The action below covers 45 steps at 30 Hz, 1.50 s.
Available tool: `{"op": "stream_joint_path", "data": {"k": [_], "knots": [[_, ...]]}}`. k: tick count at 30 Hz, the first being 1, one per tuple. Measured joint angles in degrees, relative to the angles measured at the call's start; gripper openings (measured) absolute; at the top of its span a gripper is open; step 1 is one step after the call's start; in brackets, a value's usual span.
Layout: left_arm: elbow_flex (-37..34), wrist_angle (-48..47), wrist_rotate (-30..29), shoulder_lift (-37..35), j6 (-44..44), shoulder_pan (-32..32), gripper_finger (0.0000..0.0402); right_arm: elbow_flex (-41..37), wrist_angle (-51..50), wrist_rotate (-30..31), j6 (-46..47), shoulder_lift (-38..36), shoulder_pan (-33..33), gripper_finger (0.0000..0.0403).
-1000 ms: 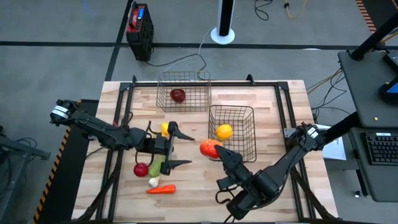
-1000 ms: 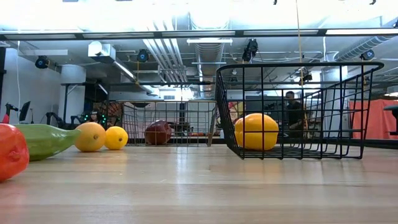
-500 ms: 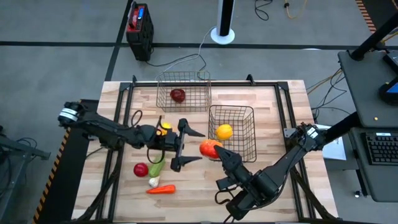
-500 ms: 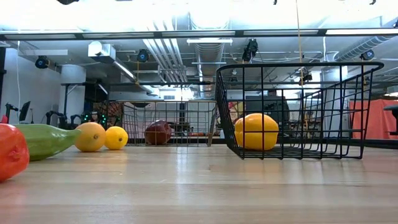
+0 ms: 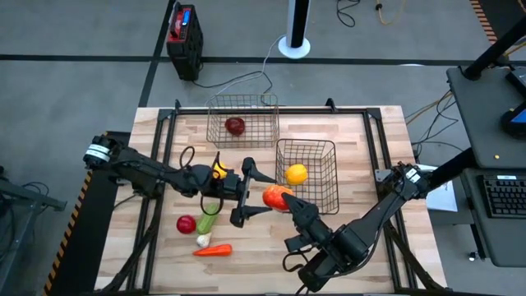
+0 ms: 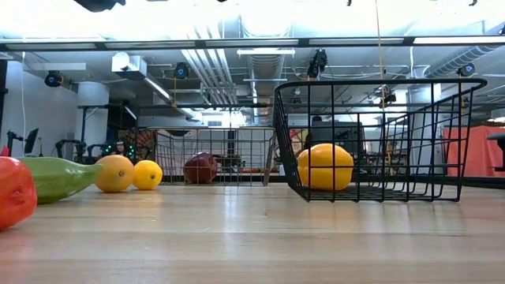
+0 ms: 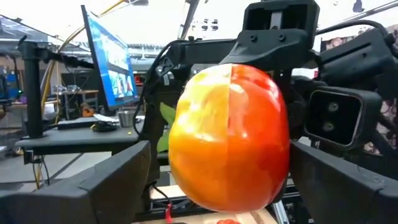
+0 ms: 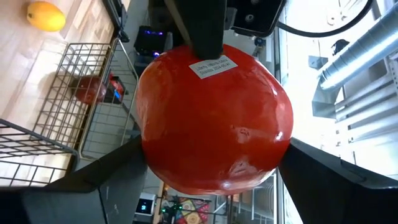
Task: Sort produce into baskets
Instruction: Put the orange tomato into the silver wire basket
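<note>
A red-orange round fruit [image 5: 275, 196] hangs high over the table's middle, with my right gripper [image 5: 284, 201] shut on it. My left gripper [image 5: 261, 195] reaches in from the table's left, open, one finger on each side of the same fruit [image 7: 230, 137]. A dark red fruit [image 5: 235, 126] lies in the far basket [image 5: 243, 103], and a yellow-orange one [image 5: 295, 173] in the right basket [image 5: 306, 148]. On the boards rest a yellow piece [image 5: 218, 170], a green cucumber [image 5: 207, 220], a red round piece [image 5: 186, 224], white garlic [image 5: 203, 240] and an orange carrot [image 5: 213, 250]. My right gripper pinches the red-orange fruit between its two fingers, on opposite sides [image 8: 148, 152] of its round body. The fingers come in about level, from the table's near right. The fruit is lifted clear of the table. Whether my left gripper's fingers [image 7: 124, 177] touch the fruit, I cannot tell.
A red-and-black box [image 5: 183, 31] and a white stand [image 5: 294, 41] stand on the floor beyond the far edge. The right basket stands just right of the held fruit. Bare boards lie along the near edge and at the far right [image 5: 370, 140].
My left gripper has travelled toward the table's right, away from the loose produce, until its open fingers flank the fruit held by my right gripper. The right gripper and its fruit have kept still.
</note>
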Motion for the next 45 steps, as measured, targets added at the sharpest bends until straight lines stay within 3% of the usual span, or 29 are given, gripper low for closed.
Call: {"op": "stream_joint_path", "data": {"k": [13, 27, 45], "knots": [[0.0, 1.5, 2.1, 0.0, 0.0, 0.0, 0.0237, 0.0, 0.1, -0.6, 0.8, 0.0, 0.0, 0.0326], [0.0, 1.9, 0.8, -0.1, 0.0, 0.0, 0.0236, 0.0, 0.3, 0.0, 0.9, 0.0, -0.1, 0.0349], [-0.1, 1.9, -1.4, -2.8, -0.2, 0.0, 0.0236, 0.0, 0.3, 1.9, 9.8, -1.0, -0.1, 0.035]]}}
